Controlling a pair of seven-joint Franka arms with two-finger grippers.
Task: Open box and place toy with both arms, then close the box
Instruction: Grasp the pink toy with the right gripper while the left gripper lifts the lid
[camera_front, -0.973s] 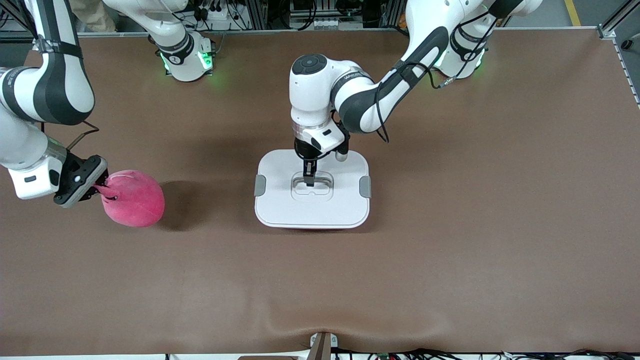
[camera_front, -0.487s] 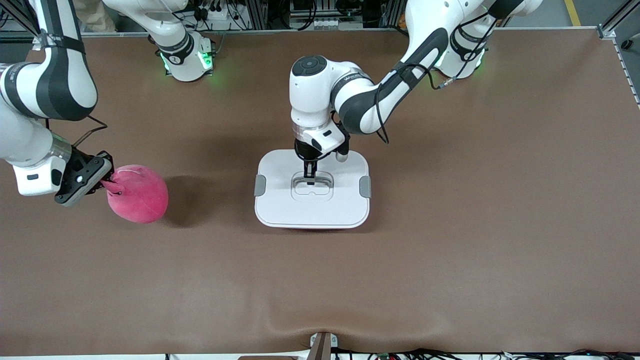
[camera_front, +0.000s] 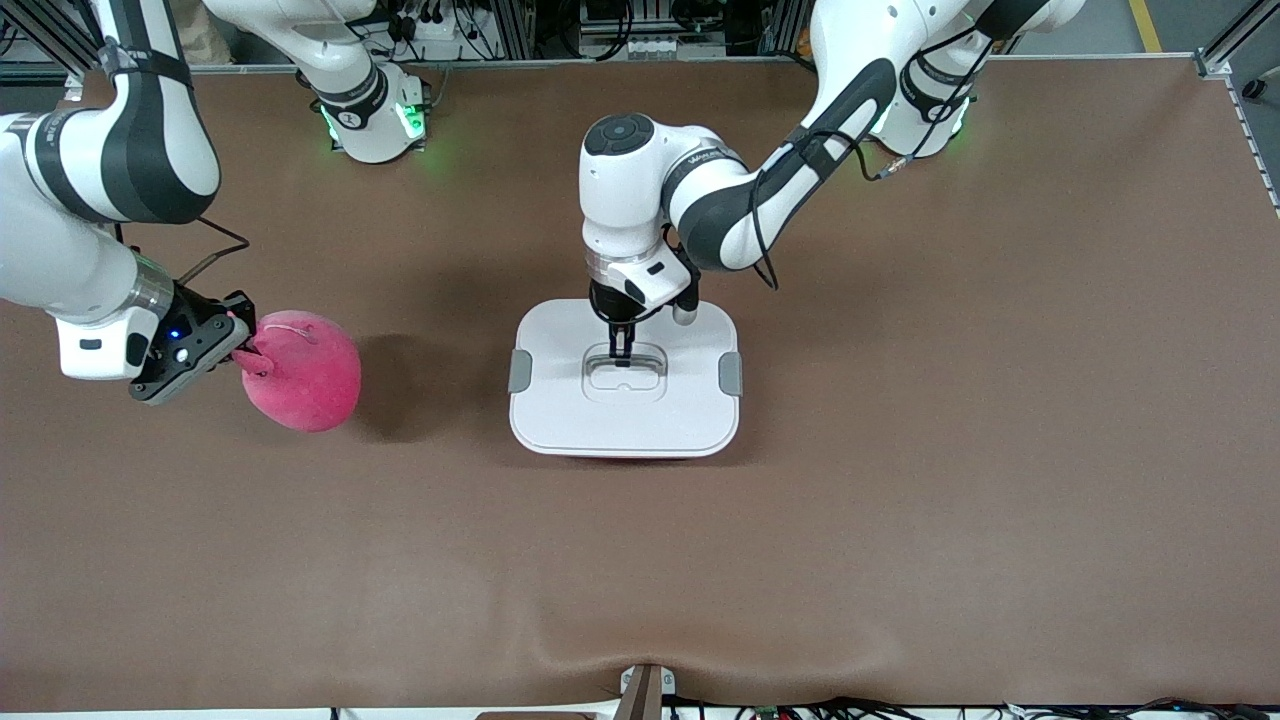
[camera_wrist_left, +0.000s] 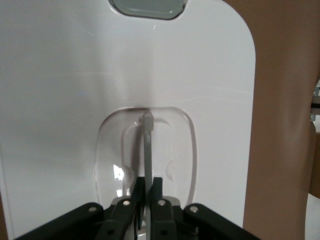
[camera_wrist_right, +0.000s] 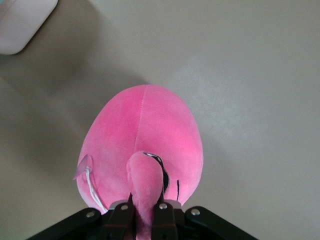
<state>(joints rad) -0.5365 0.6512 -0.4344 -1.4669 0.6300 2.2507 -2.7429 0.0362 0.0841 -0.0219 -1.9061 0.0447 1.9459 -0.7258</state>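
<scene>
Close view down onto the smooth white plastic lid (camera_wrist_left: 75, 100) of the box. The black left pincer (camera_wrist_left: 147, 187) has its 2 fingers pressed together on a thin grey handle bar (camera_wrist_left: 148, 142) standing in the lid's oval recess (camera_wrist_left: 172, 145). 1 grey side clip (camera_wrist_left: 147, 7) shows at the lid's edge, with brown counter (camera_wrist_left: 285, 125) alongside.

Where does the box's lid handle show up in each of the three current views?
Front view: the lid handle sits in the recess at the middle of the white lid, under the left hand.
Left wrist view: the handle is the thin grey bar standing in the recess, pinched by the left hand.
Right wrist view: not in it; only a corner of the box shows.
Shared landmark: the white lid.
</scene>
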